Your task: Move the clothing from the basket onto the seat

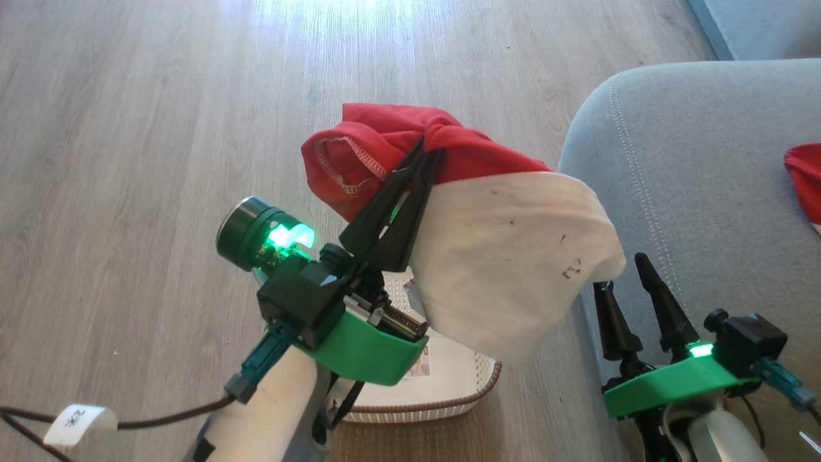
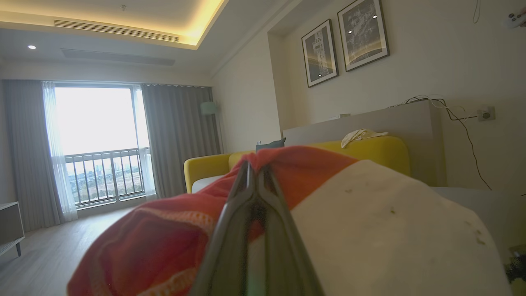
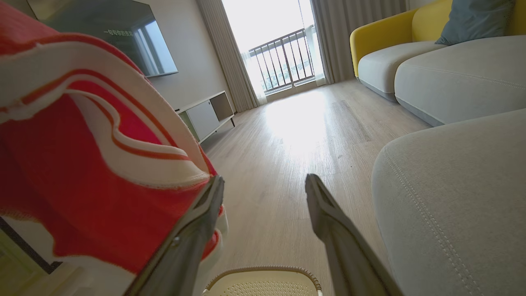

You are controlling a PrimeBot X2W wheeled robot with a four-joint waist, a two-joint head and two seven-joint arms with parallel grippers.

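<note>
The left gripper (image 1: pixel 431 146) is clamped shut on a red garment (image 1: pixel 513 256), its two long dark tapered fingers pinching a bunched fold of the soft knit. The left wrist view shows that gripper (image 2: pixel 255 166) with its fingers pressed together and fabric bulging on both sides. The garment hangs in the air above the basket (image 1: pixel 449 385), near the seat's rounded corner. Its red part shows a turned hem with pale zigzag stitching, and below it a broad off-white band droops in a smooth rounded flap. On that band sits a small dark logo (image 1: pixel 571 269), too small to read, with a few dark flecks.

The right gripper (image 1: pixel 621 273) is open and holds nothing, its fingers spread beside the seat's front edge.

The basket is cream plastic with perforated walls and a brown woven rim, standing on the pale wood-grain floor (image 1: pixel 160 128). A label (image 1: pixel 420 369) on its bottom has reddish print I cannot read.

The seat (image 1: pixel 699 179) is grey woven upholstery with a line of pale stitching. A second garment (image 1: pixel 805 186) lies on it at the right edge.

A white tag (image 1: pixel 80 420) on a dark cable (image 1: pixel 167 417) bears a handwritten "2" and a star-like mark.
</note>
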